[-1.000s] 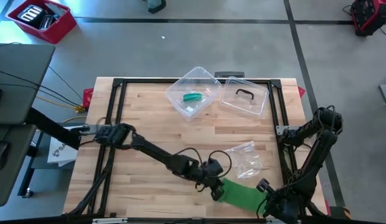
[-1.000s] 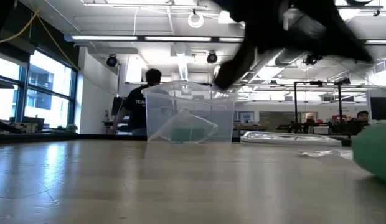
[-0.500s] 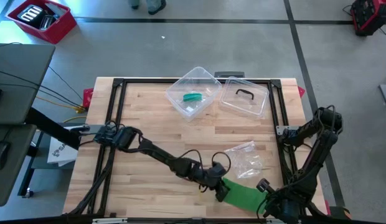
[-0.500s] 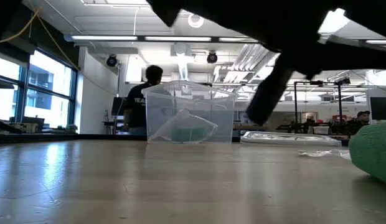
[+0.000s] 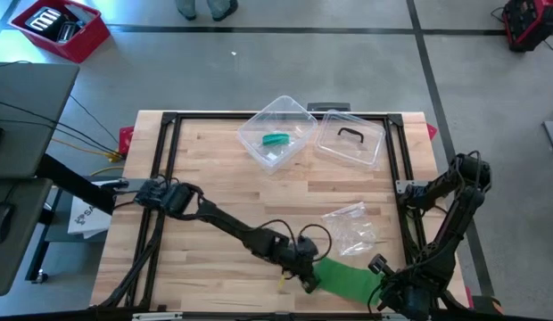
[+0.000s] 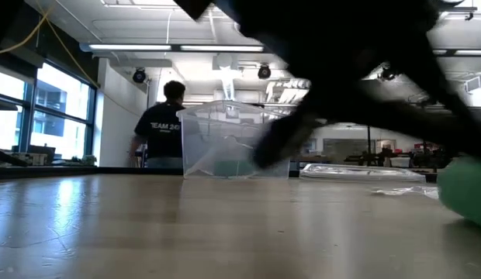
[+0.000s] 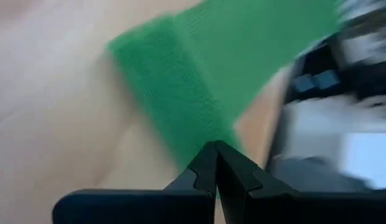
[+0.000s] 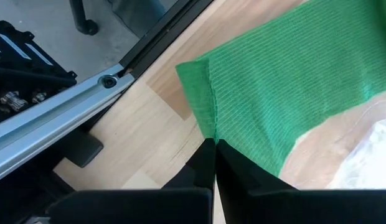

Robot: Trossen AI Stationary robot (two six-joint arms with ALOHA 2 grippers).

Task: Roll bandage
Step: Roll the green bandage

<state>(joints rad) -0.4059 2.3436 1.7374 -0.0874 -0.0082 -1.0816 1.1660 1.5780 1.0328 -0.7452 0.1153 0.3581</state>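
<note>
A green bandage (image 5: 343, 279) lies flat on the wooden table near its front edge, right of the middle. Its left end is folded or rolled over into a thicker band (image 7: 162, 99); it shows as a green lump (image 6: 465, 190) in the low view. My left gripper (image 5: 309, 283) is shut and slants down at that thick end, fingertips (image 7: 216, 148) at its edge. My right gripper (image 5: 373, 287) is shut and points down at the bandage's right end (image 8: 199, 81). My left gripper has its shut fingertips at the edge of the bandage's thick left end (image 7: 208, 134), slanting down from the table's left; I cannot tell whether they touch it. My right gripper hovers with shut fingers above a crease (image 8: 211, 121) close to the bandage's right end. Its fingers do not touch the bandage. There the bandage lies flat on the table.
A clear box (image 5: 276, 134) with a green item inside and its lid (image 5: 350, 141) stand at the table's far side. Crumpled clear wrapping (image 5: 352, 227) lies just beyond the bandage. Black frame rails (image 5: 165, 178) edge the table. A person (image 6: 163, 136) stands in the room behind.
My left gripper has sunk toward the table and drawn a little toward the near edge, rolling its wrist, and now sits low at the bandage's left end. The bandage and my right gripper have stayed in place.
</note>
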